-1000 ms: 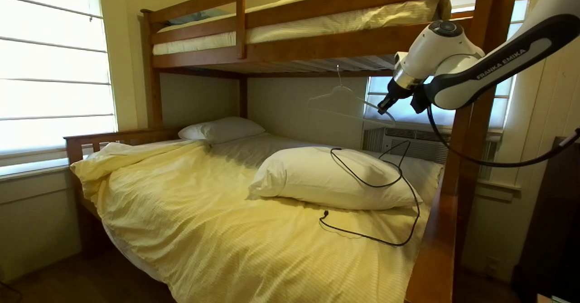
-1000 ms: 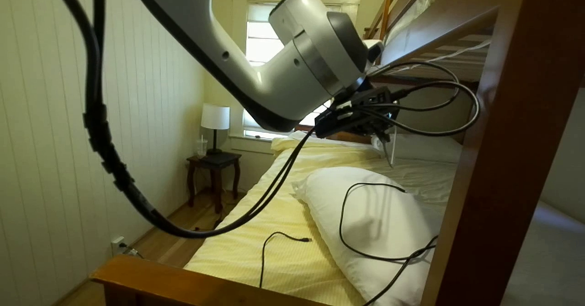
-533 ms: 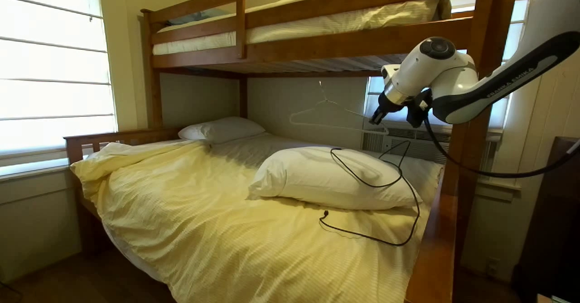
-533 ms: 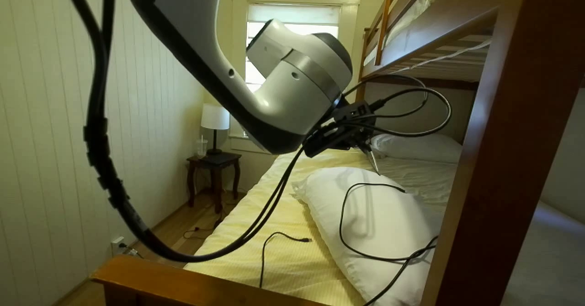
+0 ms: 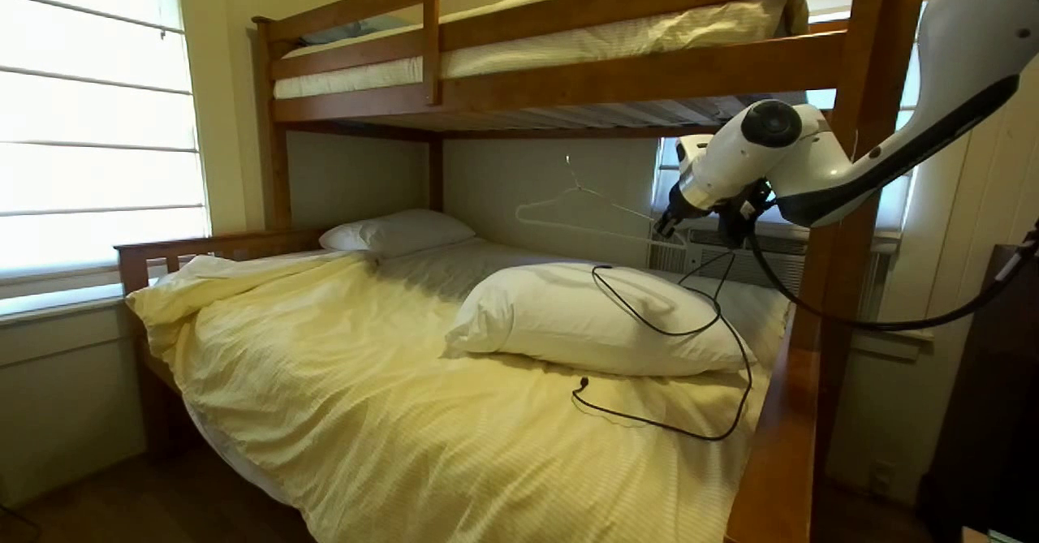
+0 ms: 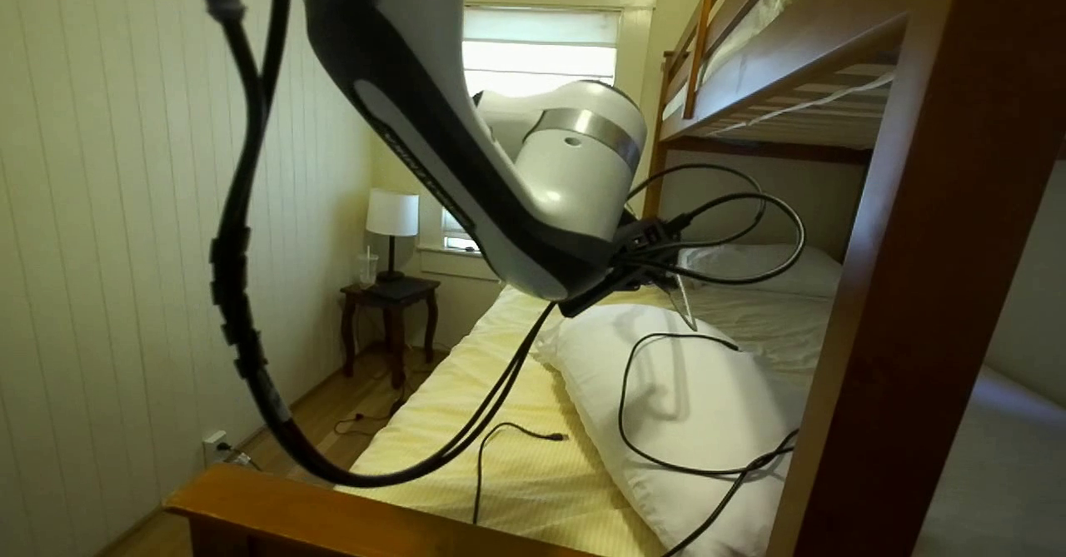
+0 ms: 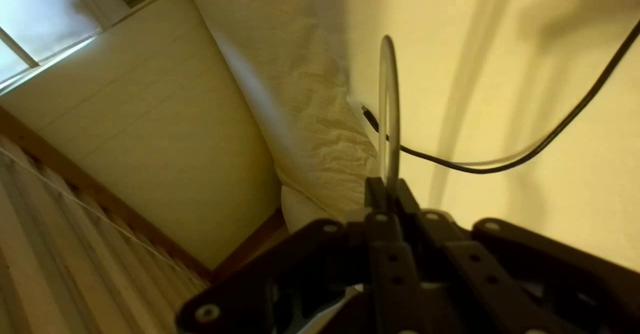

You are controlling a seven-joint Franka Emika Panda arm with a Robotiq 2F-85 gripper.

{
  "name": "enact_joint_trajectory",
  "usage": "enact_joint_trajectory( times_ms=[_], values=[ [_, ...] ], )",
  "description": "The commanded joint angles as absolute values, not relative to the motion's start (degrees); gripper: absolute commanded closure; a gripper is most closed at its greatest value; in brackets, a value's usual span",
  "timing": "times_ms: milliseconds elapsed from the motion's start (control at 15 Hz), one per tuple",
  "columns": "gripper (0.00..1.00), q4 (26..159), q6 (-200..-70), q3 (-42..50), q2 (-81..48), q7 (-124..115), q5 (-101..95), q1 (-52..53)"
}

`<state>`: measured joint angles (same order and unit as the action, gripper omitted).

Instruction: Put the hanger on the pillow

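Note:
The hanger (image 5: 568, 226), thin and pale, hangs in the air above the pillow with its hook upward. My gripper (image 5: 664, 225) is shut on its end nearest the arm. In the wrist view the gripper (image 7: 392, 194) pinches the hanger (image 7: 393, 119) between its fingertips, and its looped end sticks out past them. The plump white pillow (image 5: 544, 320) lies on the bed below, apart from the hanger. It also shows in an exterior view (image 6: 595, 365) and in the wrist view (image 7: 575, 204), with shadows on it. In an exterior view (image 6: 686, 307) only the hanger's lower end shows past the gripper.
A black cord (image 5: 718, 308) loops over the pillow and onto the yellow cover (image 5: 365, 389). The upper bunk rail (image 5: 584, 84) is above, and a bed post (image 5: 844, 170) stands beside the arm. A flatter pillow (image 5: 406, 233) lies at the far end. An air conditioner (image 5: 755, 260) sits in the window.
The arm has come down and the gripper has lowered with the hanger still in it, nearer the pillow. The hanger has also shifted slightly toward the bed's far end. Pillow and cord have not moved.

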<state>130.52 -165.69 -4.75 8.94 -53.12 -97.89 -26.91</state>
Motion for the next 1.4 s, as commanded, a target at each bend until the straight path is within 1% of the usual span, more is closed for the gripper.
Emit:
enact_joint_trajectory(
  times_ms=[0, 333, 667, 1067, 1333],
  values=[
    [0.99, 125.51, -163.93, -4.83, 3.98, -63.69, -107.53, -26.84],
    [0.99, 123.70, -162.58, -4.87, -0.93, -67.76, -115.23, -26.65],
    [0.99, 123.52, -161.18, -4.43, -4.05, -64.74, -114.22, -26.99],
    [0.99, 122.88, -153.25, -4.63, -5.55, -65.82, -113.83, -26.54],
    [0.99, 123.09, -152.08, -4.80, -6.22, -65.04, -113.18, -26.42]
  ],
)
